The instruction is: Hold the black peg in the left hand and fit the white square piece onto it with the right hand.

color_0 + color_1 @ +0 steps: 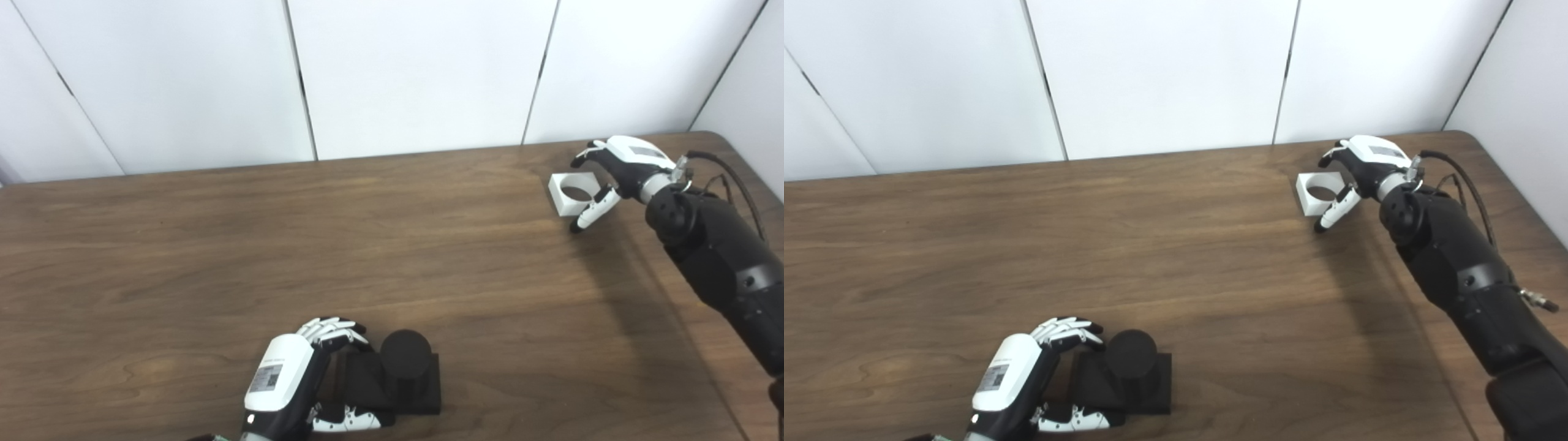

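The black peg [405, 361], a short cylinder on a square black base, stands near the table's front edge. My left hand [294, 376] is just left of it, fingers curved over the base's far side and thumb along its near side, not visibly clamped. The white square piece [572, 193], with a round hole, lies flat at the far right of the table. My right hand [612, 171] is beside it, open, fingers arched just beyond its far edge and thumb reaching down past its near corner.
The brown wooden table [306, 245] runs to white wall panels at the back; its rounded right corner [729, 138] is close behind my right arm. A cable [735, 177] loops off the right wrist.
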